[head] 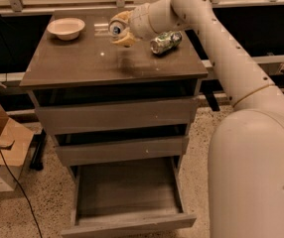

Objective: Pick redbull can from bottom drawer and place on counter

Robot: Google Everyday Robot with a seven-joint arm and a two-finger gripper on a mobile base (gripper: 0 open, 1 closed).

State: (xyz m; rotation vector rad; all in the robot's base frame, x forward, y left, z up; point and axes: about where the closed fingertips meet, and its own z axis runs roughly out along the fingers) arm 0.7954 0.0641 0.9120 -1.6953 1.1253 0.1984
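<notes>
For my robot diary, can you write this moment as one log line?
hand: above counter, opening around redbull can | step: can being set down | bottom drawer: open | green can: on its side, right of hand

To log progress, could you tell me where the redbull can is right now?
In the camera view, the redbull can is in the opening gripper over the back of the counter, between the white bowl and the green-and-white can.
</notes>
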